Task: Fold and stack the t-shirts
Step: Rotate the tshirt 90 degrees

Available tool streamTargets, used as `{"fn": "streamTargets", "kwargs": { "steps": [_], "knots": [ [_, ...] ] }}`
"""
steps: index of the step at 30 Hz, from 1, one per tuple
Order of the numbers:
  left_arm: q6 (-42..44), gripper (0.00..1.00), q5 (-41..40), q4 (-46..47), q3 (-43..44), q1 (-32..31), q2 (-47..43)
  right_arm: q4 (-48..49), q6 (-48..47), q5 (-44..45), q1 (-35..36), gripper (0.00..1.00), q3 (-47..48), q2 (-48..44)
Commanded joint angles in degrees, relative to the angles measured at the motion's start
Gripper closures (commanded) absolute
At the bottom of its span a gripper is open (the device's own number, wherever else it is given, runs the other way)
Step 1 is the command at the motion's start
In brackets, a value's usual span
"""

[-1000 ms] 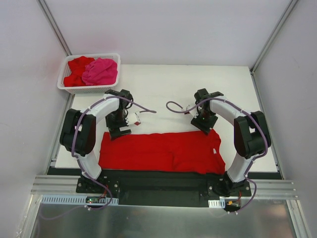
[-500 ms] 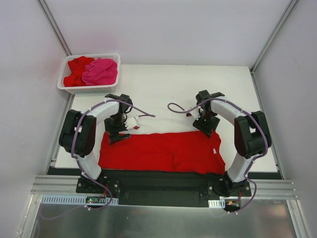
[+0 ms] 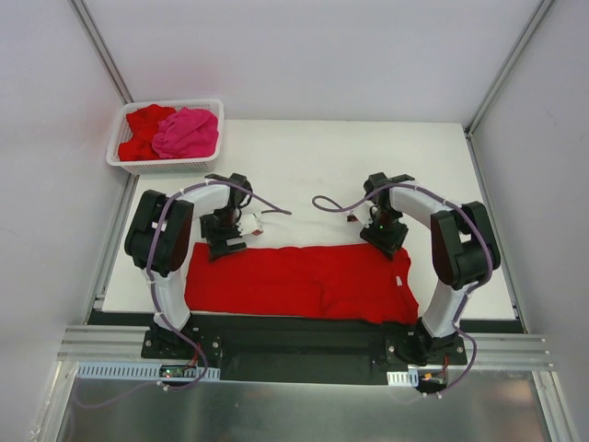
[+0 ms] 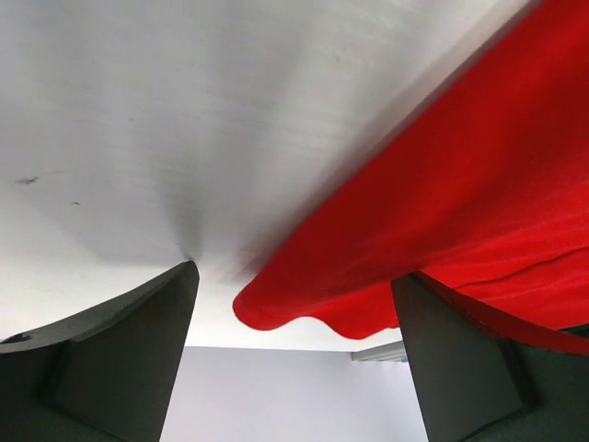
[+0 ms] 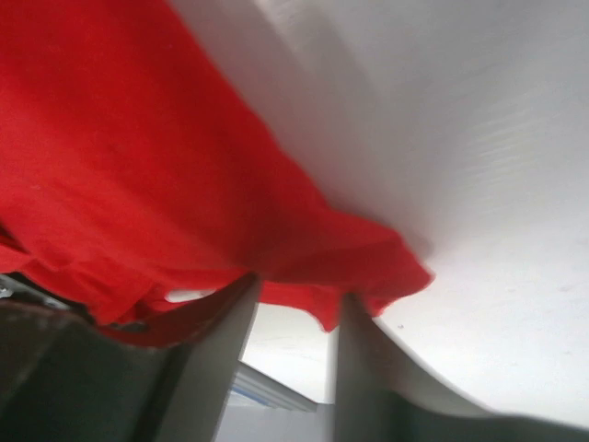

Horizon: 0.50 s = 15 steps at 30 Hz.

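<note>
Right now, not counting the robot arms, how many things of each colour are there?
Red: 2, the spread t-shirt and a red heap in the basket, perhaps more than one shirt
Pink: 1, the pink t-shirt
White: 1, the basket
Total: 4

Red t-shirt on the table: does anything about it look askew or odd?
Slightly. The red t-shirt lies flat but with a rumpled ridge near its middle, and its near edge reaches the table's front edge. Nothing looks spilled or damaged.

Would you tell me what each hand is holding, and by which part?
Nothing yet: both the left hand and right hand straddle the red shirt's far edge, jaws apart.
</note>
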Motion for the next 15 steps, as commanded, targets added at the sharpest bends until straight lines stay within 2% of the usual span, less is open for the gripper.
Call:
{"fn": "streamTargets", "kwargs": {
  "steps": [1, 3, 5, 7, 8, 9, 10, 11, 12, 15],
  "knots": [
    [0.4, 0.16, -0.8, -0.3, 1.4, -0.1, 0.8, -2.3, 1.2, -1.9, -0.4, 0.62, 1.9, 0.9],
    [0.5, 0.25, -0.7, -0.4, 1.2, -0.1, 0.9, -2.6, 1.2, -2.2, -0.3, 0.67, 2.3, 1.2],
    [0.8, 0.33, -0.3, -0.5, 0.6, -0.1, 0.8, -3.3, 0.9, -2.7, -0.3, 0.68, 2.8, 1.3],
    [1.5, 0.49, -0.2, -0.6, -0.1, -0.1, 0.4, -3.6, 0.9, -2.8, -0.3, 0.7, 3.0, 1.6],
    [1.7, 0.56, -0.1, -0.8, -0.8, -0.1, 0.3, -3.8, 0.8, -2.9, -0.3, 0.78, 3.2, 1.8],
    [2.0, 0.74, -0.1, -0.8, -1.0, -0.1, 0.0, -4.1, 0.7, -2.8, -0.3, 0.82, 3.2, 2.0],
    [2.1, 0.8, -0.2, -0.8, -1.1, -0.1, -0.1, -4.0, 0.6, -2.8, -0.3, 0.86, 3.3, 2.0],
    [2.2, 0.87, -0.1, -1.0, -1.2, -0.1, 0.0, -4.0, 0.6, -2.8, -0.3, 0.95, 3.3, 2.0],
    [2.2, 0.94, 0.0, -1.0, -1.2, -0.1, 0.0, -4.0, 0.5, -2.7, -0.3, 0.99, 3.5, 2.0],
    [1.9, 0.98, 0.1, -1.5, -0.7, -0.1, 0.4, -3.8, 0.8, -2.1, -0.3, 0.99, 3.9, 2.3]
  ]
}}
